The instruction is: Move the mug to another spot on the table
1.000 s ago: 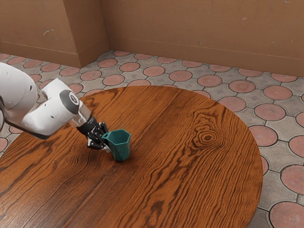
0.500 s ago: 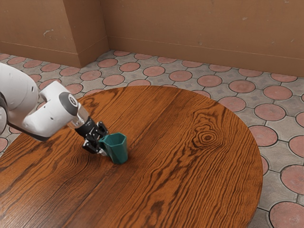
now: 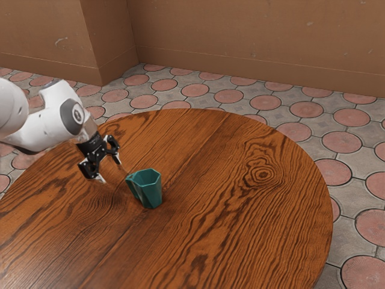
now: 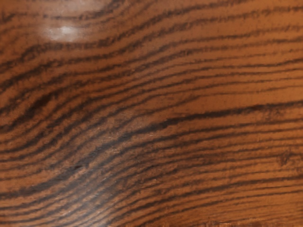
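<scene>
Teal faceted mug [image 3: 145, 188] upright on the round, dark-grained wooden table [image 3: 240, 180], toward the exterior view's left. Black two-finger gripper [image 3: 109, 170] spread wide and empty, near the mug on its left in that view, not touching it.

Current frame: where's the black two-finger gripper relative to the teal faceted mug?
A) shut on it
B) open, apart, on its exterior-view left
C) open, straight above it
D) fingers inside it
B: the black gripper stands open, apart from the upright teal mug on the wooden table, to the exterior view's left of it.
</scene>
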Robot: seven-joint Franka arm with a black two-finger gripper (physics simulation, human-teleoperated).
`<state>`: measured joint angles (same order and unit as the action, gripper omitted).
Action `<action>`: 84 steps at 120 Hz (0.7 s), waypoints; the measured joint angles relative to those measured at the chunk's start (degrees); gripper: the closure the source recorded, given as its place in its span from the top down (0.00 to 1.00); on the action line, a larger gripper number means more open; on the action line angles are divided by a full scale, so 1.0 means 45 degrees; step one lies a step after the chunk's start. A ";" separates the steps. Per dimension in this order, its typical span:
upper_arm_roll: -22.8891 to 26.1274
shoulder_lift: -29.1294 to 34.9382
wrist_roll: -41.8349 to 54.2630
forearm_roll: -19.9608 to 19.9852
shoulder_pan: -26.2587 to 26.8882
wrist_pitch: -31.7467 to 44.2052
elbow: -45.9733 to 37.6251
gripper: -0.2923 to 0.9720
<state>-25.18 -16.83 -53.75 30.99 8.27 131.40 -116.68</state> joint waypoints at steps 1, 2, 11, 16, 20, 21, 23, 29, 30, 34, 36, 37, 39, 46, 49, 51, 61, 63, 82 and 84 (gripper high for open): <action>-0.0001 0.0100 0.0012 -0.0248 0.0025 -0.0006 0.0008 0.72; -0.0003 0.0188 0.0025 -0.0480 0.0047 -0.0012 0.0017 0.72; -0.0011 0.0811 0.0527 -0.2357 0.0195 -0.0122 0.0104 0.73; -0.0021 0.1111 0.1059 -0.3033 0.0231 -0.0308 0.0215 0.73; -0.0025 0.1325 0.1631 -0.3437 0.0240 -0.0512 0.0297 0.74; -0.0026 0.1366 0.1792 -0.3522 0.0242 -0.0558 0.0312 0.74; -0.0027 0.1437 0.2117 -0.3678 0.0246 -0.0644 0.0334 0.74; -0.0013 0.1677 0.3085 -0.4167 0.0328 -0.0892 0.0409 0.74; -0.0007 0.1729 0.3239 -0.4261 0.0345 -0.0949 0.0451 0.74; 0.0010 0.1835 0.3833 -0.4590 0.0393 -0.1283 0.0852 0.74; 0.0015 0.1854 0.4118 -0.4729 0.0409 -0.1495 0.1131 0.74; 0.0014 0.1871 0.4257 -0.4793 0.0419 -0.1602 0.1276 0.74; 0.0016 0.1902 0.4531 -0.4918 0.0431 -0.1811 0.1568 0.74; 0.0070 0.1927 0.5429 -0.5312 0.0461 -0.2614 0.2766 0.75; 0.0077 0.1948 0.5775 -0.5435 0.0501 -0.2960 0.3217 0.75; 0.0091 0.1983 0.5981 -0.5505 0.0509 -0.3188 0.3458 0.75; 0.0774 0.2073 0.6903 -0.5817 0.0018 -0.4336 0.4740 0.75; 0.0986 0.2084 0.7071 -0.5889 -0.0102 -0.4555 0.4986 0.75; 0.2318 0.2221 0.8451 -0.6216 -0.0973 -0.6283 0.6737 0.75; 0.2446 0.2287 0.8577 -0.6229 -0.1045 -0.6447 0.6833 0.75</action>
<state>-14.17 -6.54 -15.15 2.96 3.57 102.39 -85.93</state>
